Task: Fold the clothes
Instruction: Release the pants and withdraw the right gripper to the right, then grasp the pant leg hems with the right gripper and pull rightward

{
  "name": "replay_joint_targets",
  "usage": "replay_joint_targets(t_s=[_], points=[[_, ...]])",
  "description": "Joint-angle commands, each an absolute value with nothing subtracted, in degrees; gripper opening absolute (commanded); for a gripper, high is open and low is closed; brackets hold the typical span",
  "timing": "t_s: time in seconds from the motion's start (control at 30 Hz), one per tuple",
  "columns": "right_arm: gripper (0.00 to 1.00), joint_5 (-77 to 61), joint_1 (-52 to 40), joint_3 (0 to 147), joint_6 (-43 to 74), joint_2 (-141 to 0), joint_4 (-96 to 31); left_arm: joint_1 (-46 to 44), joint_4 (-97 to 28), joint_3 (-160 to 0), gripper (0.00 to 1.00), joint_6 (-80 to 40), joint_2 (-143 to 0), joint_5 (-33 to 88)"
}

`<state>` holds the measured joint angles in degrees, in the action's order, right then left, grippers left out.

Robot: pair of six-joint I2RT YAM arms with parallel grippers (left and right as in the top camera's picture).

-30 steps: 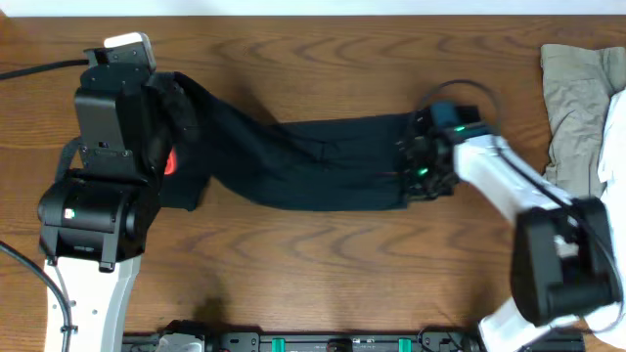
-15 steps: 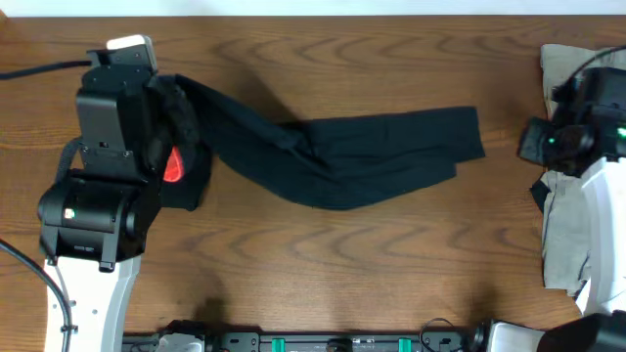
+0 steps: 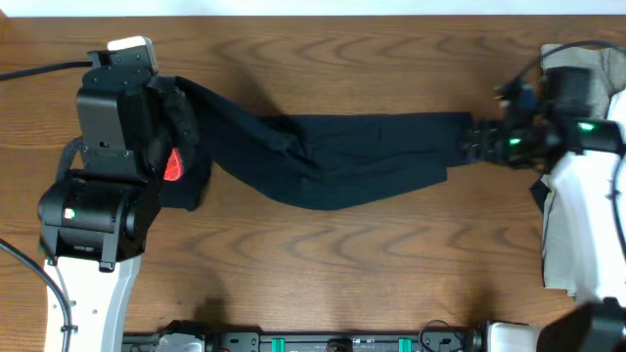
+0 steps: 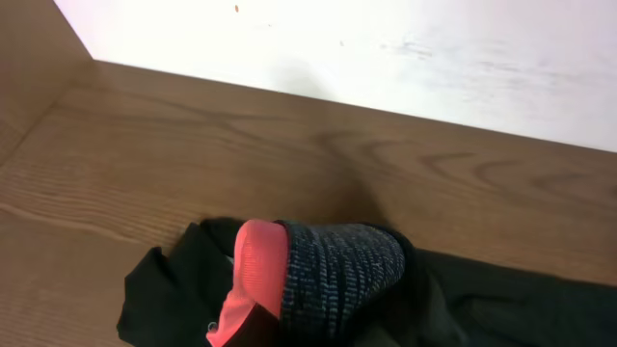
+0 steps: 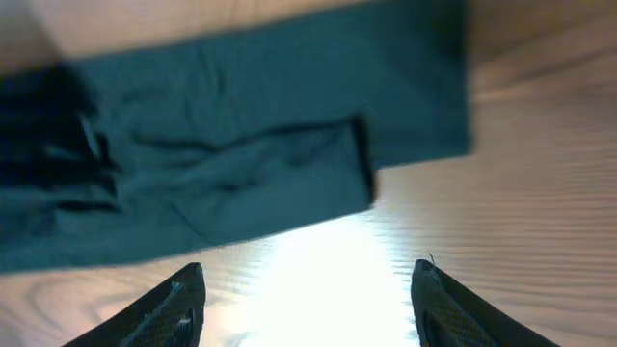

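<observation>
L arm (image 3: 98,210) blk/white; R arm (image 3: 587,210) white, green LED (image 3: 585,126), blk tool (image 5: 308,275).

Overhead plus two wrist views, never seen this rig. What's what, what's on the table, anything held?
Two robot arms sit at a wooden table, each ending in a two-finger pincer. The overhead view looks straight down; each wrist view comes from a camera on that arm. Long black pants lie stretched across the table, a khaki garment at the right edge. The right pincer is open and empty, near the leg ends. The left arm hangs over the waistband, grey with a red-orange edge; the left pincer is nearly closed, holding the waistband up.
</observation>
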<state>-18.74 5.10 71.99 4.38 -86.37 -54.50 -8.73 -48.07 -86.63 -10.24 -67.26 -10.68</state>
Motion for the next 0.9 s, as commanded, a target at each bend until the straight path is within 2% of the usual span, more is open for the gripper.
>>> replay_joint_targets(t_s=[0.0, 0.13, 0.27, 0.4, 0.43, 0.47, 0.53, 0.6, 0.67, 0.87], points=[[0.67, -17.9, 2.8, 67.9, 6.4, -92.3, -52.8, -8.6, -47.7, -88.5, 0.11, -9.5, -66.2, -11.0], [0.66, -18.0, 2.2, 66.6, 7.0, -99.4, -50.1, -8.6, -47.8, -88.5, 0.11, -9.5, -66.2, -11.0], [0.72, -18.7, 2.2, 66.6, 9.2, -105.0, -45.5, -8.6, -47.7, -88.5, 0.11, -9.5, -66.2, -11.0], [0.66, -22.1, 2.0, 66.6, 10.0, -108.3, -40.8, -8.6, -47.7, -88.5, 0.11, -9.5, -66.2, -11.0], [0.61, -21.8, 1.8, 66.6, 10.7, -108.8, -39.7, -8.6, -47.7, -88.5, 0.11, -9.5, -66.2, -11.0], [0.50, -21.8, 1.5, 66.6, 11.0, -109.1, -39.0, -8.6, -47.7, -88.5, 0.11, -9.5, -66.2, -11.0], [0.22, -20.2, 1.2, 66.6, 12.2, -109.3, -37.6, -8.6, -47.8, -88.5, 0.11, -9.5, -66.2, -11.0], [0.09, -18.7, 1.2, 66.7, 12.2, -109.3, -36.6, -8.6, -47.8, -88.5, 0.11, -9.5, -66.2, -11.0], [0.02, -17.3, 1.8, 67.3, 11.9, -108.7, -36.9, -8.6, -47.8, -88.5, 0.11, -9.4, -66.2, -11.0], [0.01, -16.5, 7.4, 71.1, 8.8, -99.9, -40.9, -8.6, -48.4, -88.5, 0.12, -8.6, -66.2, -11.0]])
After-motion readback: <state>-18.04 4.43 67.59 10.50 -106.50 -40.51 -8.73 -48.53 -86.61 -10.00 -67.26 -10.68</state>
